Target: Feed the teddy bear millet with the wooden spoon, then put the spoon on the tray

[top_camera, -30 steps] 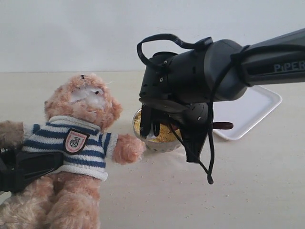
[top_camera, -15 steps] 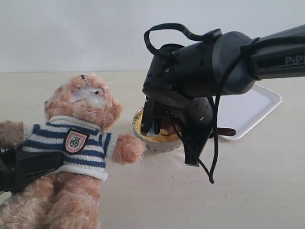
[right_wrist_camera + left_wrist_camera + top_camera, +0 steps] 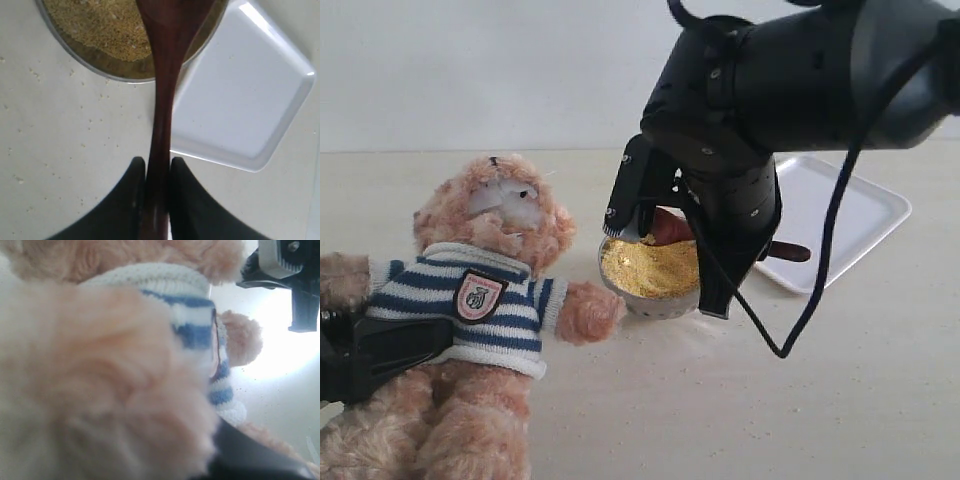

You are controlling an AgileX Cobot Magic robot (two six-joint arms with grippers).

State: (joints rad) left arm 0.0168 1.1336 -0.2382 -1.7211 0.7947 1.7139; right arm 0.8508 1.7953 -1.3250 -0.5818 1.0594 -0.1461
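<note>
Pale tabletop (image 3: 720, 420): right gripper (image 3: 157, 170) pinches the glossy dark-brown wooden spoon (image 3: 162, 100) over yellow millet (image 3: 650, 268) in a round steel bowl (image 3: 655, 305). The fluffy light-brown teddy bear (image 3: 480, 300) lies at nine o'clock, the white square tray (image 3: 840, 215) at two; the left gripper (image 3: 370, 355) by the bear cannot be read as spread or pressed.

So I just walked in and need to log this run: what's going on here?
The right gripper is clamped on the handle of the wooden spoon, whose head sits over the millet in the steel bowl. The left gripper is at the teddy bear beside the bowl, though whether it is spread or pressed cannot be read. The spoon has reached neither the bear's mouth nor the tray.
</note>
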